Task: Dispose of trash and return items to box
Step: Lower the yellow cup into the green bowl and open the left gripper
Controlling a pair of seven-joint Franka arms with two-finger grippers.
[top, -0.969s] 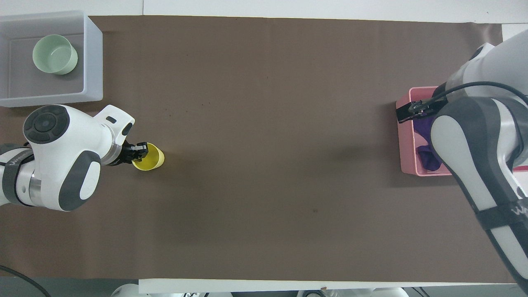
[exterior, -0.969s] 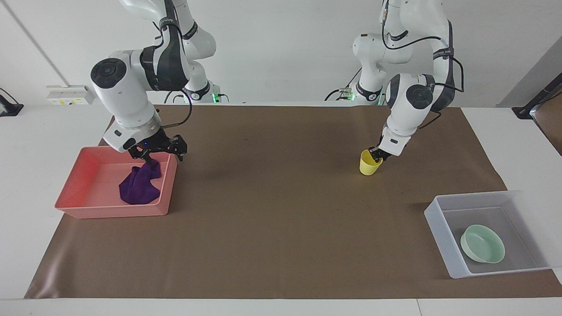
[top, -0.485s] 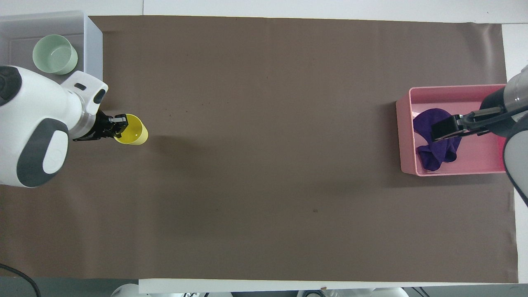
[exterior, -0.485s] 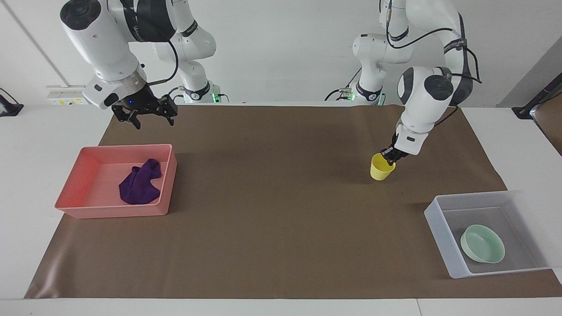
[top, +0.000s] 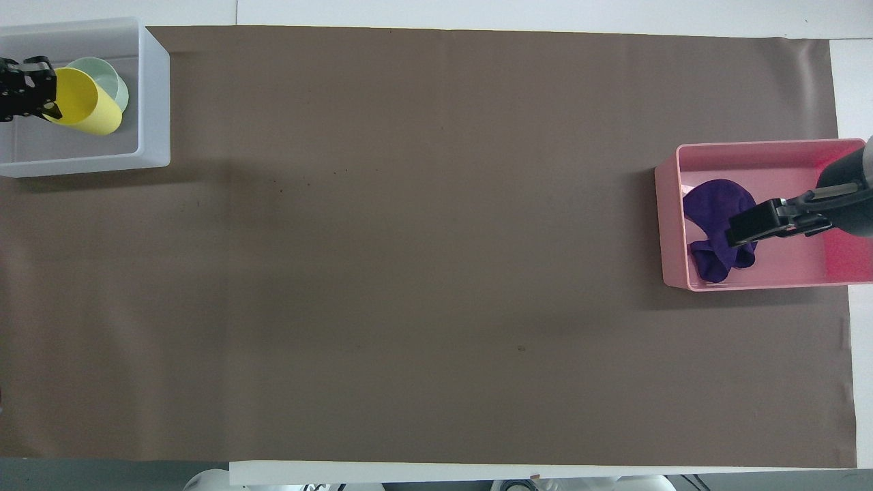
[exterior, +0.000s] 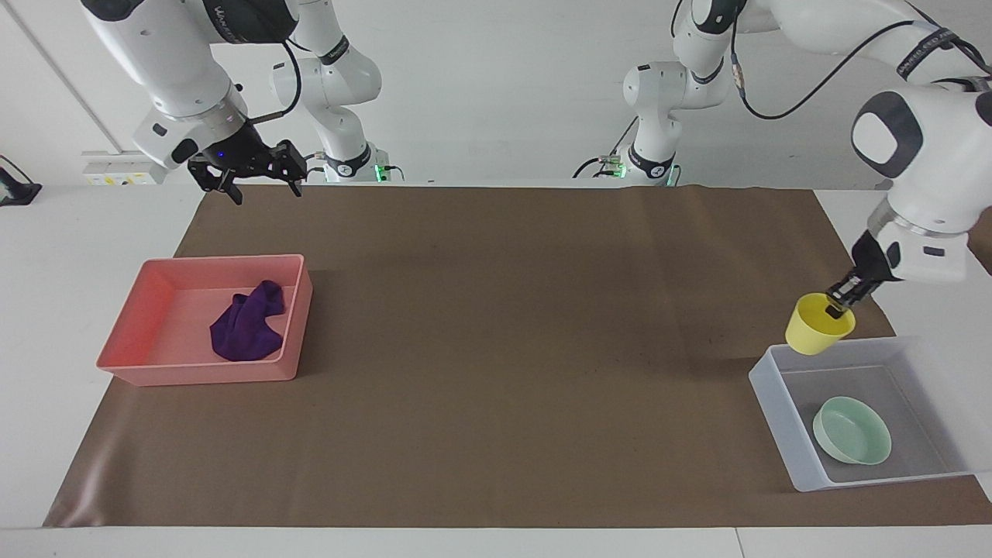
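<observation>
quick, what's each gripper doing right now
left gripper: shut on the cup, over the box.
right gripper: open, empty, raised above the tray.

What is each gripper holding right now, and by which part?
Left gripper pinches the yellow cup by its rim, over the box. Right gripper holds nothing.

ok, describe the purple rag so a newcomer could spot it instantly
Start at the pink tray on the brown mat, toward the right arm's end of the table. The purple rag lies crumpled inside it, against the wall nearest the table's middle. It is the tray's only content and the one soft, dark thing in view.
</observation>
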